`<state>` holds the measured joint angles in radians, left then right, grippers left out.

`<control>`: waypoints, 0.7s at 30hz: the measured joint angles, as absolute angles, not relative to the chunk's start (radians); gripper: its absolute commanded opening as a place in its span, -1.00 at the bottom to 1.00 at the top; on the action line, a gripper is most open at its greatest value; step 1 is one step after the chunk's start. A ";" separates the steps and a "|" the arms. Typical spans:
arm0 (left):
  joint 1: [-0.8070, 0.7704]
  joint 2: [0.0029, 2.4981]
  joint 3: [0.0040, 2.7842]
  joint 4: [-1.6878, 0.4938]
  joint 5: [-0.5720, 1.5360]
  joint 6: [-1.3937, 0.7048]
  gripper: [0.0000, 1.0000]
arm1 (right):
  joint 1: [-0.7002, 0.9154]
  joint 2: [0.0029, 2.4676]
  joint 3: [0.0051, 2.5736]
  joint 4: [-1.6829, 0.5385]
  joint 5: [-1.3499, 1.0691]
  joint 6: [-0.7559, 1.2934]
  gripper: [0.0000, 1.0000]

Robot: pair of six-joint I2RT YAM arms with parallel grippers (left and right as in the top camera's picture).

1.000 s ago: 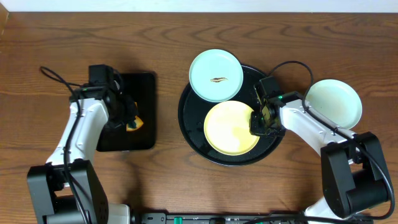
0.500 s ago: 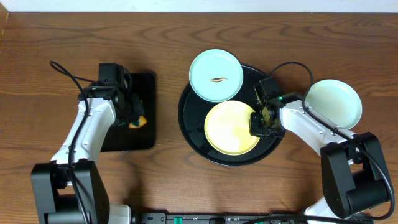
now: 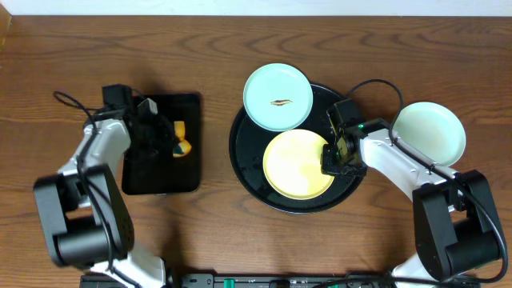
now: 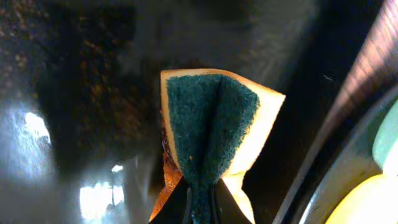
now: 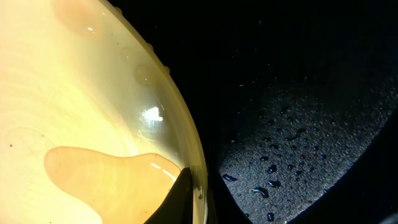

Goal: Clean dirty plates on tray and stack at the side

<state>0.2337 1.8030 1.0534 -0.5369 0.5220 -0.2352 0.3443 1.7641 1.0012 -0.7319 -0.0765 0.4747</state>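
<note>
- Swung round since a second ago, the left gripper (image 4: 199, 202) pinches a folded sponge (image 4: 211, 121) over the rectangular tray (image 3: 156, 176).
- Unmoved, the right gripper (image 3: 336, 157) clamps the rim of the yellow plate (image 3: 292, 164) in the round tray (image 3: 240, 152).
- A smeared mint plate (image 3: 278, 96) overhangs that tray's far rim; the second mint plate (image 3: 430, 132) sits on the table (image 3: 240, 248) nearby.

Yellow plate (image 3: 298, 164), smeared mint plate (image 3: 278, 97) on tray (image 3: 244, 156) (third plate (image 3: 429, 132) beside).
</note>
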 measured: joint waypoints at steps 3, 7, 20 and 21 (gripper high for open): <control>0.274 1.856 1.053 -0.535 0.578 -0.234 -0.85 | 0.344 1.764 1.001 -0.732 -0.077 0.475 -0.92; 0.333 1.880 1.053 -0.563 0.601 -0.231 -0.85 | 0.344 1.763 1.001 -0.733 -0.077 0.475 -0.93; 0.351 1.880 1.060 -0.606 0.602 -0.189 -0.85 | 0.344 1.762 1.001 -0.735 -0.077 0.475 -0.95; 0.341 1.880 1.060 -0.607 0.620 -0.167 -0.85 | 0.344 1.762 1.001 -0.735 -0.077 0.475 -0.95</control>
<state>0.3412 1.8797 1.0599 -0.6075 0.6201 -0.1669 0.3443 1.7618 1.0012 -0.7345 -0.0772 0.4751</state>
